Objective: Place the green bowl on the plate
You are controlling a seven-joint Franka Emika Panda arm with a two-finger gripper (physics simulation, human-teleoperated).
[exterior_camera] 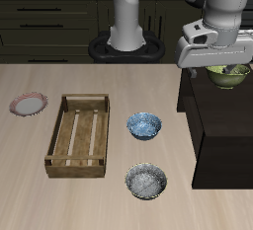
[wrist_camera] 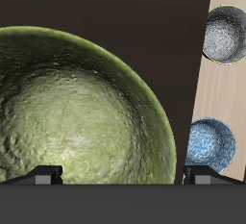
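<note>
One green bowl [wrist_camera: 82,108] | two blue-grey bowls [exterior_camera: 144,125] | one plate [exterior_camera: 28,105] | jaws open astride green bowl's rim

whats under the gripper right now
The small round olive-green bowl with a speckled inside sits right below the gripper, on a dark raised surface. The gripper covers only a little of the bowl in the exterior view; contact cannot be seen.

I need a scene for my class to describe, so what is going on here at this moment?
A robot arm has its pincer right above the green bowl, which sits on a dark raised surface beside the table. The pincer is open, not gripping the bowl. The plate lies bare at the table's opposite side, beyond a wooden tray and two blue-grey bowls.
</note>
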